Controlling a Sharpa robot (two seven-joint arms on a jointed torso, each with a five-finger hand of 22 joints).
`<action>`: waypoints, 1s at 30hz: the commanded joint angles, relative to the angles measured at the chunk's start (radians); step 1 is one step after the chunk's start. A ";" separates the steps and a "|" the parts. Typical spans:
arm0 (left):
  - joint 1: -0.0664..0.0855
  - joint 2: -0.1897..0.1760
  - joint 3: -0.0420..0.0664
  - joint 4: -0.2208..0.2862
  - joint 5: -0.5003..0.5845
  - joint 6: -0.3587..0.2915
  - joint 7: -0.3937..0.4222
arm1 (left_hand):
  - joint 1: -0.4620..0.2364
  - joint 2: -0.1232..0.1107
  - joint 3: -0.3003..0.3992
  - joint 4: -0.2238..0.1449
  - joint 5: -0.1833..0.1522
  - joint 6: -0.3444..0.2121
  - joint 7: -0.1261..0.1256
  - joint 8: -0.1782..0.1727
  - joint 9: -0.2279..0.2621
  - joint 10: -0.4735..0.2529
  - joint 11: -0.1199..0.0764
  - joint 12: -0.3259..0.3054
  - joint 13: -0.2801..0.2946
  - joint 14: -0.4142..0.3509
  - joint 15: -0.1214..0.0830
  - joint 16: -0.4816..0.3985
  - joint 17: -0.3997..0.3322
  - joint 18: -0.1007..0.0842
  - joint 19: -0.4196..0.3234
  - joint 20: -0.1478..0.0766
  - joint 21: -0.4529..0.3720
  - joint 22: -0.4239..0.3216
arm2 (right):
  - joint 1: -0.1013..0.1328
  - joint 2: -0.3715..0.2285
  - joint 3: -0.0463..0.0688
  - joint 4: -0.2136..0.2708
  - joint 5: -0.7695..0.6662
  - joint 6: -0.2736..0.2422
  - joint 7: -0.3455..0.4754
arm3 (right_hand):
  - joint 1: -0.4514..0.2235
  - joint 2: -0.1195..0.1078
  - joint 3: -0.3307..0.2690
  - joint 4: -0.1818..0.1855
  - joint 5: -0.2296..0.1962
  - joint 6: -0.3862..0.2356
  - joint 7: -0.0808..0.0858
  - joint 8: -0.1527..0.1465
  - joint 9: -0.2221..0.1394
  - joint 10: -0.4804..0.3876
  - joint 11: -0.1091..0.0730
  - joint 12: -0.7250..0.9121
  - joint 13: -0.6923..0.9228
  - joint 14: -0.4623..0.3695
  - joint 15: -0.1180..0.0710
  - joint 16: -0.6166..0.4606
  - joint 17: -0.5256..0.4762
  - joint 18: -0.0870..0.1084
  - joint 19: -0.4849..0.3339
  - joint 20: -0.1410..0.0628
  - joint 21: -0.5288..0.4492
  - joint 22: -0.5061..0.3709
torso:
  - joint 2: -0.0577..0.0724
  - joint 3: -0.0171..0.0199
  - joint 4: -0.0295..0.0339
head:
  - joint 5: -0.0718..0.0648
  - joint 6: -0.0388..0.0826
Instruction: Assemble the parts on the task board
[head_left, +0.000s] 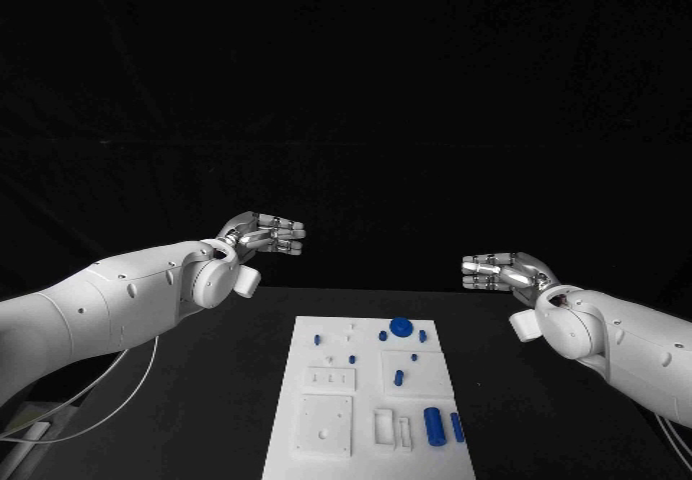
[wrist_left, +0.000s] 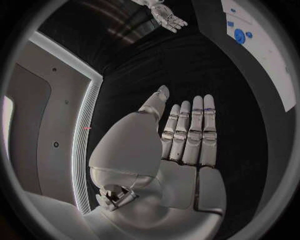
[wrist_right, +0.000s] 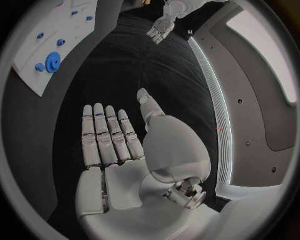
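The white task board (head_left: 325, 350) lies in the middle of the black table, with small blue parts on it: a round blue disc (head_left: 400, 325) near its far end and a blue cylinder (head_left: 433, 422) near its front. My left hand (head_left: 264, 237) hovers above the table beyond the board's far left corner, flat and holding nothing (wrist_left: 187, 135). My right hand (head_left: 505, 270) hovers off the board's far right side, also flat with nothing in it (wrist_right: 109, 135). The board (wrist_left: 275, 60) and its blue disc (wrist_left: 239, 35) show in the left wrist view, the board (wrist_right: 37, 60) and disc (wrist_right: 53, 61) in the right wrist view.
Grey cables (head_left: 87, 410) trail under my left arm at the table's left side. Bare black table surface lies on both sides of the board.
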 joint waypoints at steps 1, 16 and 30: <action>0.001 0.002 0.001 0.000 0.005 0.006 0.014 | -0.001 0.009 -0.002 -0.006 -0.004 -0.002 0.004 -0.004 -0.001 -0.007 -0.002 -0.003 0.001 0.003 -0.002 -0.004 -0.001 0.010 0.000 0.003 0.006 -0.001 | 0.000 0.001 0.001 0.000 0.003 0.005 0.012 | 0.001 0.010 -0.003 -0.002 0.002 0.002 0.003 0.002 -0.001 -0.001 0.004 -0.005 0.000 -0.003 -0.001 0.000 -0.001 0.013 -0.002 0.000 -0.003 0.000 | 0.000 0.0001 -0.0003 | 0.000 -0.001; 0.001 0.002 0.001 0.000 0.005 0.006 0.014 | -0.001 0.009 -0.002 -0.006 -0.004 -0.002 0.004 -0.004 -0.001 -0.007 -0.002 -0.003 0.001 0.003 -0.002 -0.004 -0.001 0.010 0.000 0.003 0.006 -0.001 | -0.001 0.000 0.001 0.000 0.003 0.005 0.012 | 0.001 0.010 -0.003 -0.002 0.002 0.002 0.003 0.002 -0.001 -0.001 0.004 -0.005 0.000 -0.003 -0.001 0.000 -0.001 0.013 -0.002 0.000 -0.003 0.000 | 0.000 -0.0002 -0.0001 | -0.001 -0.002; 0.001 0.002 0.001 0.000 0.005 0.006 0.014 | -0.001 0.009 -0.002 -0.006 -0.004 -0.002 0.004 -0.004 -0.001 -0.007 -0.002 -0.003 0.001 0.003 -0.002 -0.004 -0.001 0.010 0.000 0.003 0.006 -0.001 | -0.001 0.001 0.001 0.000 0.003 0.005 0.012 | 0.001 0.013 -0.002 -0.005 0.002 0.004 0.002 0.002 -0.001 0.001 0.003 -0.005 0.000 -0.002 -0.001 0.000 -0.001 0.013 -0.001 0.000 -0.003 0.000 | 0.000 -0.0002 0.0000 | -0.002 -0.002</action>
